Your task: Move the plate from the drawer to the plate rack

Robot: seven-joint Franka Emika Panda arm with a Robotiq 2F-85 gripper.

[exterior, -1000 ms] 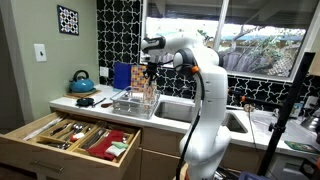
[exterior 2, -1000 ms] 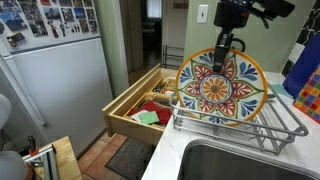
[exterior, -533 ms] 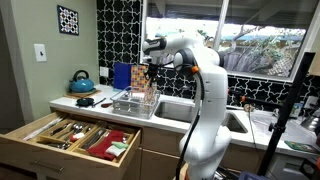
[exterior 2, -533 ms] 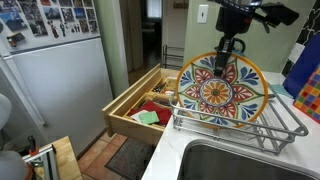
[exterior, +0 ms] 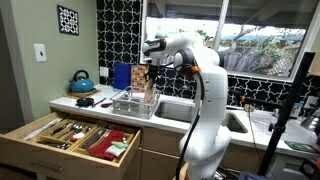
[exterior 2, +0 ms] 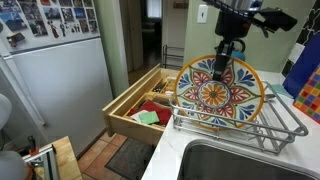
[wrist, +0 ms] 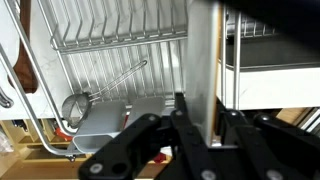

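Cream-and-orange plate (exterior 2: 218, 92) upright, top rim between the jaws

Wires of the plate rack (wrist: 120, 40) ran across top. The plate (wrist: 203, 50) showed edge-on, a pale blurred band between dark gripper (wrist: 203, 112) fingers; contact unclear. Long-handled round metal utensil (wrist: 75, 105) lay left.

Bright daylight from the window (exterior: 225, 45); wrist view blurred.

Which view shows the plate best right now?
In an exterior view the plate stands face-on, whole, upright in the rack. In an exterior view the plate looks small, edge-on; the wrist view likely shows only its rim.
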